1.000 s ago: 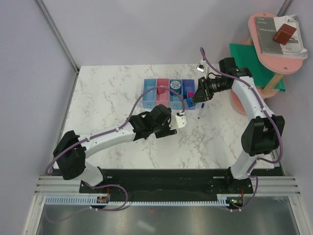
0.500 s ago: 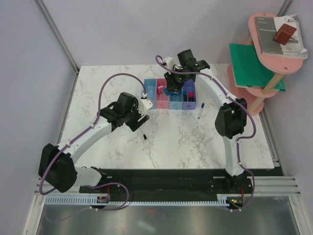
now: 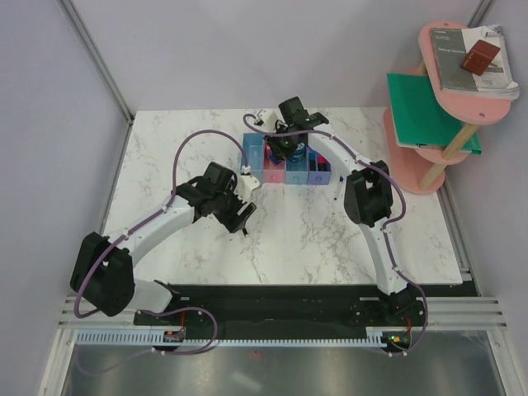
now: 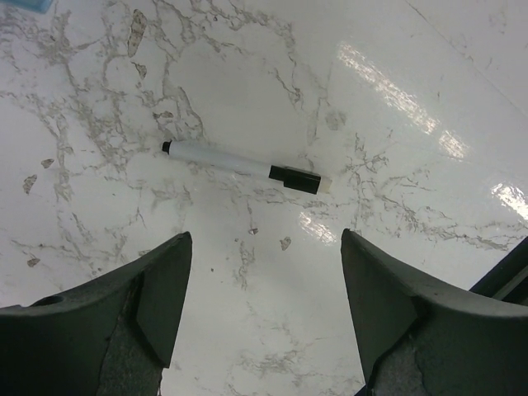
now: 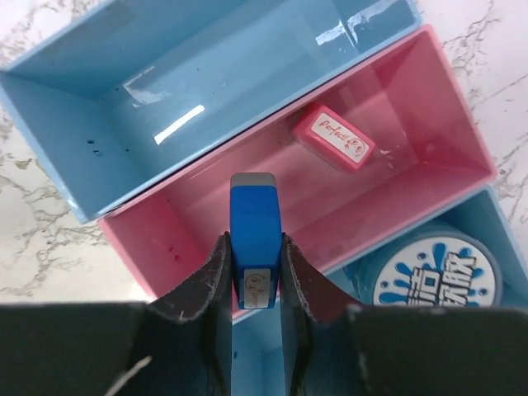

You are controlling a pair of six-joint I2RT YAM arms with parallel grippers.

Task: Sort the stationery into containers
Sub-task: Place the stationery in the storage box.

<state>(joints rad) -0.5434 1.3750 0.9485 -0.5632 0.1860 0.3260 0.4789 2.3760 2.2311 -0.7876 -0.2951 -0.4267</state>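
Observation:
The containers are a joined row of small bins at the table's far middle. My right gripper is shut on a blue block with a grey end, held just above the pink bin. In that bin lies a pink eraser. The light blue bin beside it holds nothing. From above, the right gripper is over the row's left half. A white pen with a dark cap lies flat on the marble. My left gripper hangs open just short of it, also seen from above.
A round blue-and-white item fills the blue bin on the pink bin's other side. A pink round shelf with books and a green folder stands on the table's far right corner. Metal posts and grey walls bound the back.
My right gripper has carried the blue block leftward, from the right end of the row to over the pink bin. The left gripper has swung left and settled above the pen.

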